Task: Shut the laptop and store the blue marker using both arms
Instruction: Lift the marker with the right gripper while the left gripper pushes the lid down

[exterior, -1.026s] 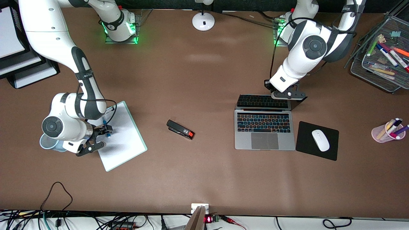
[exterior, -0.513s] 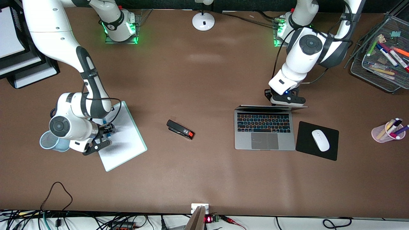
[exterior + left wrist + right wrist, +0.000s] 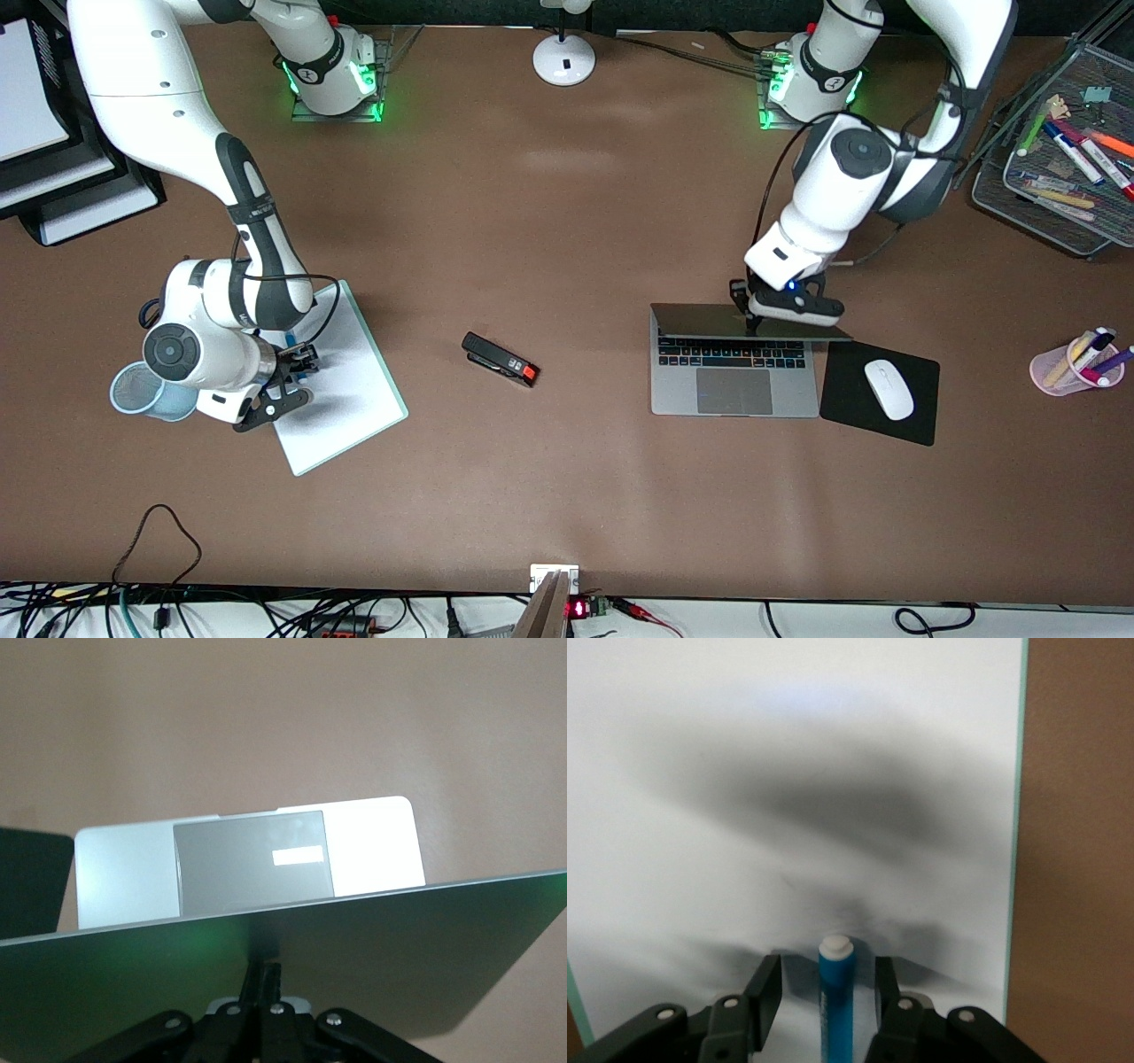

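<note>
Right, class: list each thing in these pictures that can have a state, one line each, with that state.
laptop: half closed, lid tilted low over the keys
left tool: shut, pressing on the laptop lid
blue marker: lying on the whiteboard, between the right tool's fingers
right tool: fingers either side of the marker, gaps still showing
whiteboard: flat on the table
stapler: closed

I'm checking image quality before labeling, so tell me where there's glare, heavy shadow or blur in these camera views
Left wrist view: the laptop palm rest glares white beside the trackpad, and its lid shows a green tint. Right wrist view: a broad soft shadow falls across the whiteboard, and the blue marker is fairly sharp. Front view: even light, with faint pale reflections on the table.
</note>
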Controlling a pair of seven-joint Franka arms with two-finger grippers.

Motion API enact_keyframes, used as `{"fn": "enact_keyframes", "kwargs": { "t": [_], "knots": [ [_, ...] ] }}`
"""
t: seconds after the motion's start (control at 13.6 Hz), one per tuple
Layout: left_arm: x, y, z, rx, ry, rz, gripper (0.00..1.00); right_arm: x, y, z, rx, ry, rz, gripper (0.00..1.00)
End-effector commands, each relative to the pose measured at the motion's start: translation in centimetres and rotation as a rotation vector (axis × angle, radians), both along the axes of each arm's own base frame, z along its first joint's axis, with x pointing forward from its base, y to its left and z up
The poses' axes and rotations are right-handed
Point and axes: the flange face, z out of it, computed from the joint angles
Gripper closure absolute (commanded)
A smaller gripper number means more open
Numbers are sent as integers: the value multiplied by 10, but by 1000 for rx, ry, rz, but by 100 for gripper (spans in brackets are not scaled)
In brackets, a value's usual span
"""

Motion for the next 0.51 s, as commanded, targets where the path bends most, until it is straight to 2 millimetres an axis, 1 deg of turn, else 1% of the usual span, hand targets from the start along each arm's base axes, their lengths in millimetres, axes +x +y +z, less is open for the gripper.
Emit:
{"fn": "enact_keyframes", "kwargs": {
  "t": [0.0,0.22,0.37,0.44],
  "knots": [
    [33,2,-10,-14,-20,-14,100,0,-2,0,18,-7,16,52],
    [49,1,-27,-4,-20,-36,100,1,-2,1,17,-7,17,65],
    [63,10,-37,2,-21,-26,100,2,-2,2,18,-10,18,71],
    [70,9,-44,-6,-16,-21,100,2,-2,2,18,-10,18,76]
  ]
}}
